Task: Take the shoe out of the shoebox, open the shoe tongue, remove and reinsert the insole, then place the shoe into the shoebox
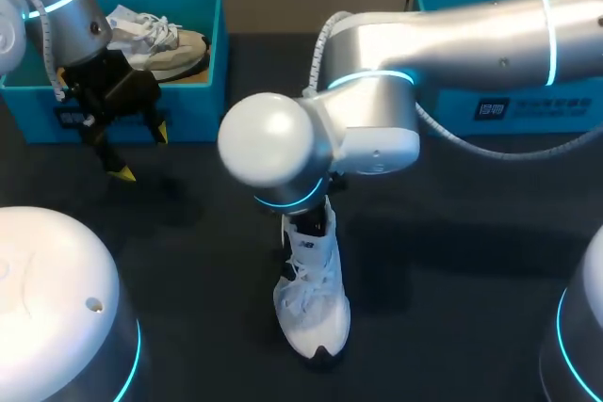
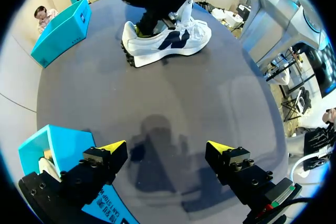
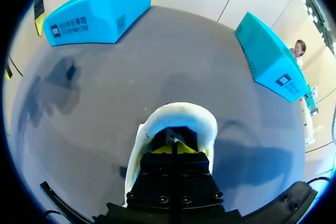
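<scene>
A white shoe (image 1: 312, 303) with dark trim stands upright on the dark table, near the middle. My right arm reaches over it from the right, and its wrist hides the gripper in the head view. In the right wrist view my right gripper (image 3: 173, 144) is shut, its yellow tips pressed together inside the shoe's heel opening (image 3: 178, 116). Whether anything is pinched between them is hidden. My left gripper (image 2: 167, 148) hangs open and empty above bare table, well short of the shoe (image 2: 168, 38). It sits just in front of the left shoebox (image 1: 193, 105).
The teal left shoebox (image 2: 52, 148) at the back left holds a second pale shoe (image 1: 165, 40). Another teal box (image 1: 509, 101) stands at the back right. Two white domed robot bases (image 1: 57, 308) flank the table's near corners.
</scene>
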`<state>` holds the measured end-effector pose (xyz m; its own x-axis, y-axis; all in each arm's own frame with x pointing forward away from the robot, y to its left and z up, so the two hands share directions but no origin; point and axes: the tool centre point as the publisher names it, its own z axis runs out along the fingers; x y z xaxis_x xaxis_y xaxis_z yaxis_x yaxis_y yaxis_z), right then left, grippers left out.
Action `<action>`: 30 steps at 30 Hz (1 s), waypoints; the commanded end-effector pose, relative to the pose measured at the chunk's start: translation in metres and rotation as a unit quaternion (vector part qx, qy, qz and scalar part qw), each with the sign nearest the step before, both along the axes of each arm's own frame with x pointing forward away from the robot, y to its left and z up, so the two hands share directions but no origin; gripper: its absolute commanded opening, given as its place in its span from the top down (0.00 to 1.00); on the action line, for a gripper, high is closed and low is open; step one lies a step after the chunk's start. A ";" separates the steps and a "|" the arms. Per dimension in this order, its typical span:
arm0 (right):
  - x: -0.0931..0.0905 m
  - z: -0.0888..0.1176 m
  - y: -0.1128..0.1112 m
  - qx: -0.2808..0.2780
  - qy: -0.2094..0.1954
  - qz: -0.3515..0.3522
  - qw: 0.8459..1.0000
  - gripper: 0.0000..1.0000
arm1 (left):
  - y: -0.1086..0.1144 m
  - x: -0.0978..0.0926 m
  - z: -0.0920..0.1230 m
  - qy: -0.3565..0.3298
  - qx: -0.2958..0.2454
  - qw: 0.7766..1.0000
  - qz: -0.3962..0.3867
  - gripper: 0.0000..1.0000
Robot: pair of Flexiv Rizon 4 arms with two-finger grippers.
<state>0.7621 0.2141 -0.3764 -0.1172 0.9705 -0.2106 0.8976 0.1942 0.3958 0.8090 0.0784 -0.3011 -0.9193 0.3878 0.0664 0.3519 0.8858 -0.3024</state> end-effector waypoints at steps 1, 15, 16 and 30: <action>-0.009 0.004 0.008 -0.039 -0.024 -0.031 0.998 1.00 | 0.000 -0.001 0.001 -0.001 0.002 1.000 0.000 0.00; -0.002 -0.007 0.007 -0.115 -0.010 -0.053 0.992 1.00 | 0.000 -0.001 0.001 -0.001 0.002 1.000 0.000 0.00; -0.002 -0.007 0.006 -0.116 -0.010 -0.055 0.992 1.00 | 0.000 -0.001 0.001 -0.001 0.002 1.000 0.000 0.00; -0.007 0.002 -0.006 -0.131 -0.010 -0.056 0.990 1.00 | 0.000 -0.001 0.001 -0.001 0.002 1.000 0.000 0.00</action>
